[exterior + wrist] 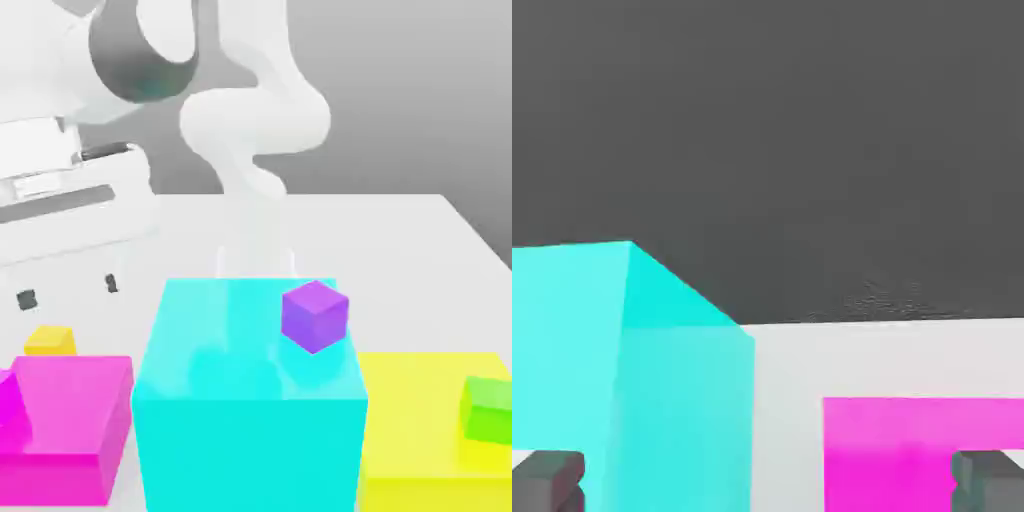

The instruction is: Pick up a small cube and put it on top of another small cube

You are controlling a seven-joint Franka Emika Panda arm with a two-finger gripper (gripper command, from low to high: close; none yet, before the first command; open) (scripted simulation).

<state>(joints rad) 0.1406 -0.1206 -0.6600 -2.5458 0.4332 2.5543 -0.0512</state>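
Jaws wide open, holding nothing, gripper [768, 480] above the worktop [420, 240]. Small yellow-orange cube [49, 341] resting behind the magenta block [75, 420]. Small green cube [488, 410] sitting on the yellow block [415, 440].

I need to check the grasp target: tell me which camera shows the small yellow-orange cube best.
The exterior view. The yellow-orange cube sits there on the white table, just behind the magenta block, its top and part of a side visible. The hand view has the cyan block and magenta block instead.

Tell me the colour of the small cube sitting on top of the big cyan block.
Purple. The small cube on the cyan block shows best in the exterior view.
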